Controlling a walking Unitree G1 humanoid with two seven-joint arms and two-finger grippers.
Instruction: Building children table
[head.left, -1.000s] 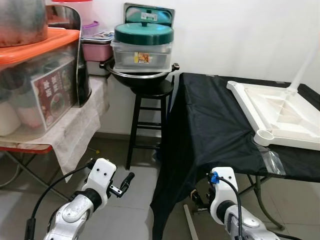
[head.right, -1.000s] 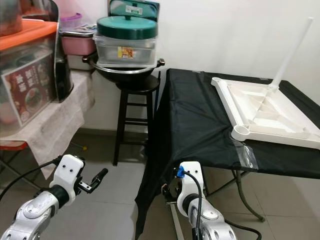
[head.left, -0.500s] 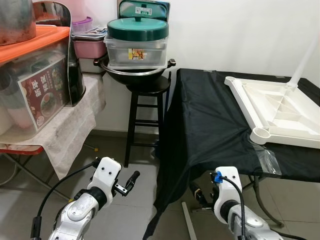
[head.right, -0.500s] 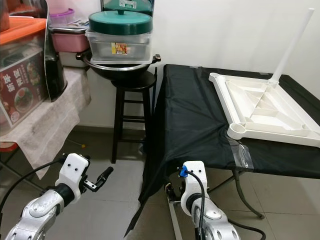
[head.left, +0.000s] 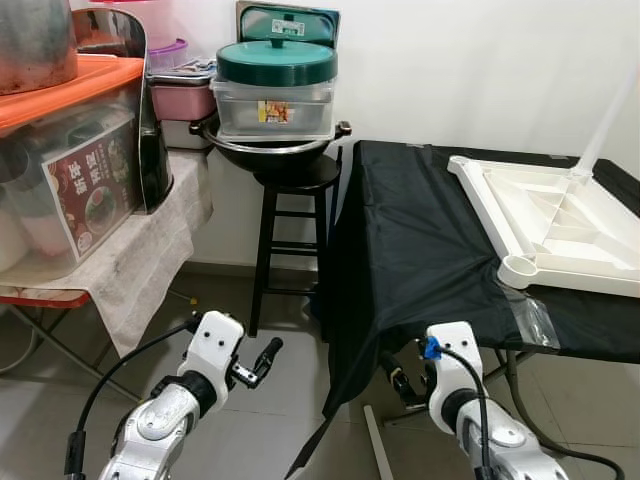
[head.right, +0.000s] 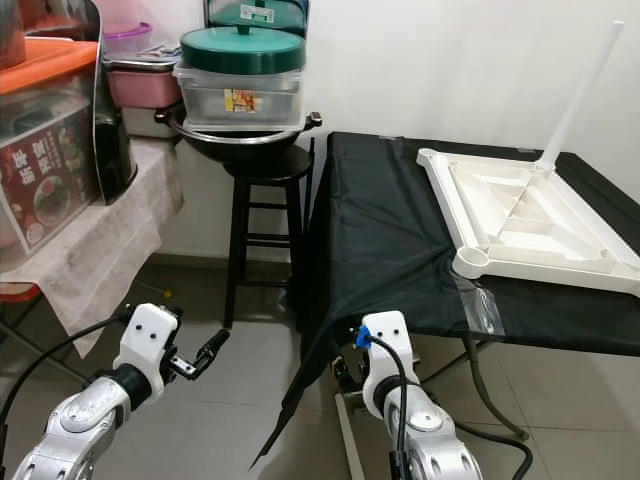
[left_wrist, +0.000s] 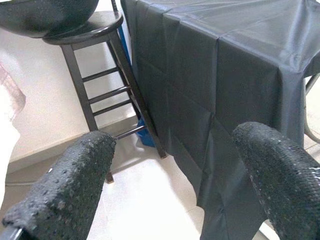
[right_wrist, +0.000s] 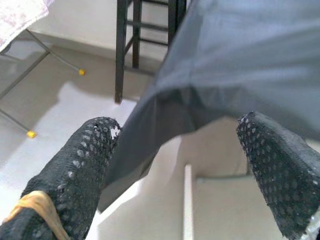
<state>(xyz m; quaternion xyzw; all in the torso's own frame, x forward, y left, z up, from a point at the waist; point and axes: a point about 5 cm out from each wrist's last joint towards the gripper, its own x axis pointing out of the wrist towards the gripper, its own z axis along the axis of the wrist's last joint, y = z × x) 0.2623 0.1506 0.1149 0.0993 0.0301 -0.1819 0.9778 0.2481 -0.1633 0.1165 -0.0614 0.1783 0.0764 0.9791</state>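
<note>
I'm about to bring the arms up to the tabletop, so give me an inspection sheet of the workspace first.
Surface: table under a black cloth, its bare part free.
Job's things: white tabletop lies upside down on the table's right half, one white leg standing up from its far corner, near socket empty.
Clutter: clear tape at the table's front edge.
Grippers: left pincer and right pincer both low before the table, open, holding nothing.
Cables: black cable on each forearm; one on the floor.
Surroundings: stool with wok and green-lidded box; side table with bins at left.
</note>
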